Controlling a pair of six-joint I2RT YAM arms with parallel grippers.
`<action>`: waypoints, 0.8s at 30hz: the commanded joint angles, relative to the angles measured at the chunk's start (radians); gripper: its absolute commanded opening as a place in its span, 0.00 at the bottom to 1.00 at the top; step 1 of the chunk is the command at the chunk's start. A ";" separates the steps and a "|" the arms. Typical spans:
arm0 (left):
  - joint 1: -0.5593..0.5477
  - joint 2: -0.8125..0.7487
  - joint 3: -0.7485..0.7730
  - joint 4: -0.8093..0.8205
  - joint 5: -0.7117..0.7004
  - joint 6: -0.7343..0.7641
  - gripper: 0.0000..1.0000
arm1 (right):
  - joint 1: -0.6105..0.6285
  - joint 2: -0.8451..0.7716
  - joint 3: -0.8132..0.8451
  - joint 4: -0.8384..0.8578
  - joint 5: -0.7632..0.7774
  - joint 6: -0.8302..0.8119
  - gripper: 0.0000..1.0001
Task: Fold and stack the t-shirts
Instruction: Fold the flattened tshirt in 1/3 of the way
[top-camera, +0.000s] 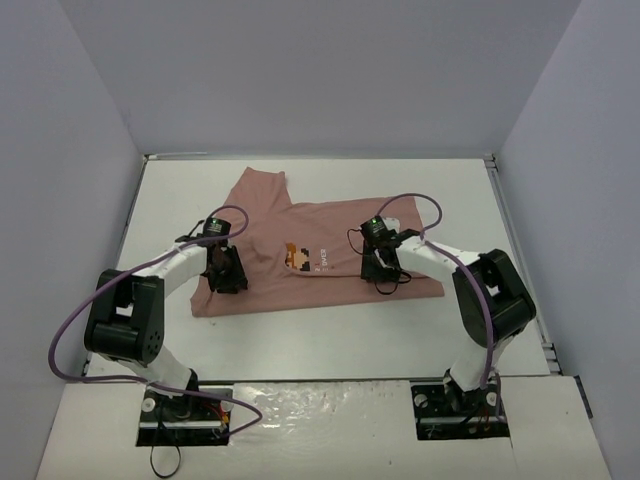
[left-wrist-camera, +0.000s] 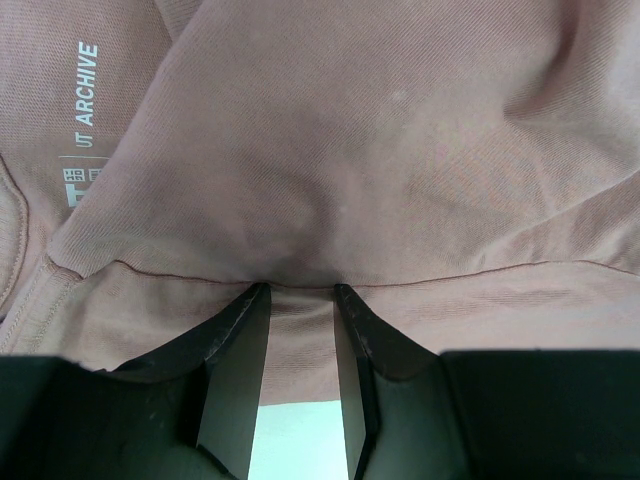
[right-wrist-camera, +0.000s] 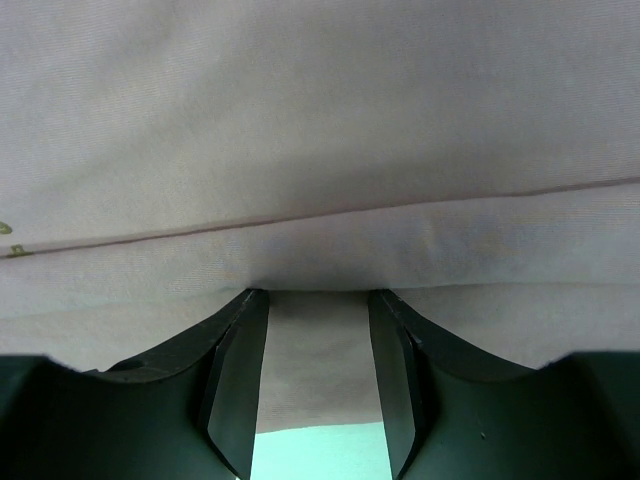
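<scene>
The dusty-pink t-shirt (top-camera: 320, 230) lies spread on the white table, its small orange-brown print (top-camera: 298, 258) facing up near the middle. My left gripper (top-camera: 226, 272) is down on the shirt's left edge. My right gripper (top-camera: 383, 266) is down on its front part, right of the print. In the left wrist view the t-shirt (left-wrist-camera: 380, 150) bulges just past the left gripper (left-wrist-camera: 300, 288), whose jaws stand apart at a stitched seam, cloth flat across the gap. The right gripper (right-wrist-camera: 318, 292) stands wider on the t-shirt (right-wrist-camera: 320, 120), tips at a seam.
Bare table (top-camera: 320, 345) shows between the shirt and the arm bases. Grey walls close the table in at the back and on both sides. White "UT ARCHIVE" lettering (left-wrist-camera: 86, 70) shows on the cloth. A strip of table (left-wrist-camera: 300, 440) (right-wrist-camera: 320, 452) shows between each pair of fingers.
</scene>
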 joint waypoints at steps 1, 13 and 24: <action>0.002 0.001 -0.014 0.034 -0.034 -0.003 0.29 | 0.006 0.032 0.057 -0.003 0.070 0.013 0.42; 0.002 -0.013 -0.019 0.018 -0.057 0.009 0.29 | -0.006 0.090 0.186 -0.038 0.133 -0.031 0.42; 0.002 -0.039 -0.018 0.005 -0.063 0.018 0.29 | -0.059 0.182 0.352 -0.055 0.185 -0.126 0.42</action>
